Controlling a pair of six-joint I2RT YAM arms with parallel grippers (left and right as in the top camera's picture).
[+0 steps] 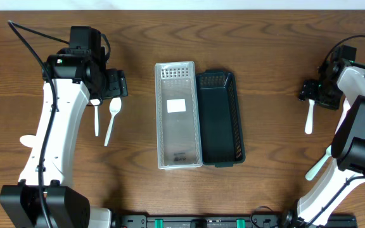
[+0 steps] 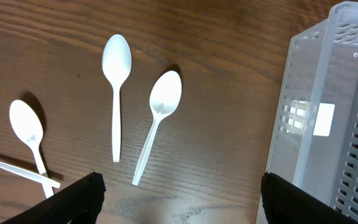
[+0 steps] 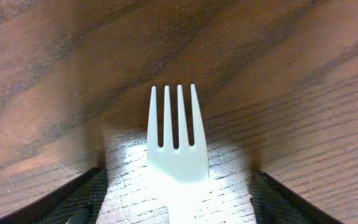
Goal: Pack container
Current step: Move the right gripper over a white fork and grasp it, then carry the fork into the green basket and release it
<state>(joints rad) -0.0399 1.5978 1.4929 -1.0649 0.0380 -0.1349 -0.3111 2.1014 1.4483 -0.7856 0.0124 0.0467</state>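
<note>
A clear plastic container [image 1: 177, 142] lies at the table's middle, with a black mesh basket [image 1: 221, 120] touching its right side. Two white spoons [image 1: 96, 119] [image 1: 111, 121] lie left of the container. In the left wrist view they are the left spoon [image 2: 116, 93] and the right spoon [image 2: 158, 118], with the container [image 2: 334, 118] at the right. My left gripper [image 1: 111, 85] [image 2: 179, 199] hovers open and empty over the spoons' bowl ends. My right gripper [image 1: 312, 92] [image 3: 176, 202] is open, low over a white fork [image 1: 308, 119] [image 3: 174, 134], one finger on each side.
A third white spoon [image 1: 28, 140] [image 2: 28, 132] lies at the far left, across another white utensil handle [image 2: 11, 169]. Another white utensil [image 1: 318, 166] lies at the right, beside the right arm's base. The table is dark wood.
</note>
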